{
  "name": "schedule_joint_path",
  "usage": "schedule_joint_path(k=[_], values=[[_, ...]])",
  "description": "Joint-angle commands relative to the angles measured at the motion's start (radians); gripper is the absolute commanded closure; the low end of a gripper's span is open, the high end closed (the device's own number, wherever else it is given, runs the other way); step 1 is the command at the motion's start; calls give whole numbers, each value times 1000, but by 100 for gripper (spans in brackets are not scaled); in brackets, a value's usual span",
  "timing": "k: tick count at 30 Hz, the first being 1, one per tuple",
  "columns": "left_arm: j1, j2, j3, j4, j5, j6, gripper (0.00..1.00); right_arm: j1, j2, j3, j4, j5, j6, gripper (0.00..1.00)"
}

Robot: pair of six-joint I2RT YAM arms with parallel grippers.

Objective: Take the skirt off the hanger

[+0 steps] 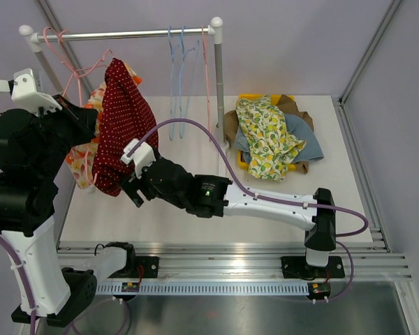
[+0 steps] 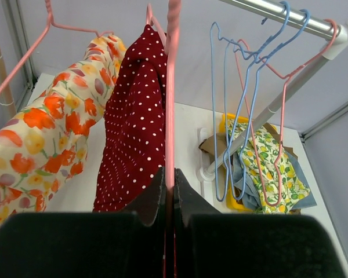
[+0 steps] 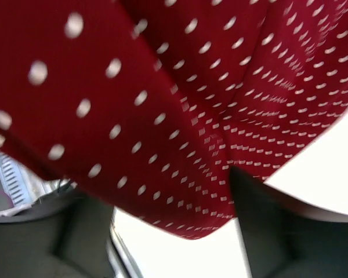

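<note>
Skirt (image 1: 122,115) red polka-dot, over white table (image 1: 195,216); left end effector (image 2: 170,176) clamped on pink hanger (image 2: 171,87), right end effector (image 1: 133,192) apart.

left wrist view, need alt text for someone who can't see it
Black jaws at the bottom edge are shut on a pink hanger rising up the middle, with a red dotted skirt hanging just left of it. A floral garment hangs farther left; empty hangers on a rail and a clothes pile are right.

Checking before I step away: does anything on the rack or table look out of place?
The red dotted skirt hangs bunched and lopsided on the pink hanger clamped in the left pincer. At the right, a clothes pile overflows its yellow bin.
</note>
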Motion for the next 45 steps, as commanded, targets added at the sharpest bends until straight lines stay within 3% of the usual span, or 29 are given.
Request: schedule_joint_path(k=[1,3,4,6,12,18,25,31,34,38,42,45], values=[[-3,-35,-7,81,42,-16,100,-1,3,60,72,68,-16,26],[-3,-42,-11,80,39,-15,100,-1,0,52,81,81,-17,51],[-3,-49,-11,80,36,-15,100,-1,-10,36,85,83,-20,75],[-3,-52,-7,77,30,-12,100,-3,-26,16,84,89,-23,99],[-20,-36,45,57,-69,20,100,14,-200,-220,55,173,33,100],[-40,3,111,46,-129,40,100,31,-560,-610,-46,265,196,100],[-42,48,153,44,-162,50,100,43,-847,-760,-236,374,328,100],[-43,54,131,40,-201,73,100,45,-1030,-753,-400,520,346,100],[-43,45,102,40,-211,77,100,45,-1095,-713,-401,548,249,100],[-42,36,81,40,-211,77,100,43,-1055,-592,-356,624,58,100],[-43,24,64,41,-209,80,100,40,-956,-443,-168,744,-227,100],[-43,8,33,47,-208,87,100,8,-900,-370,-16,744,-426,100]])
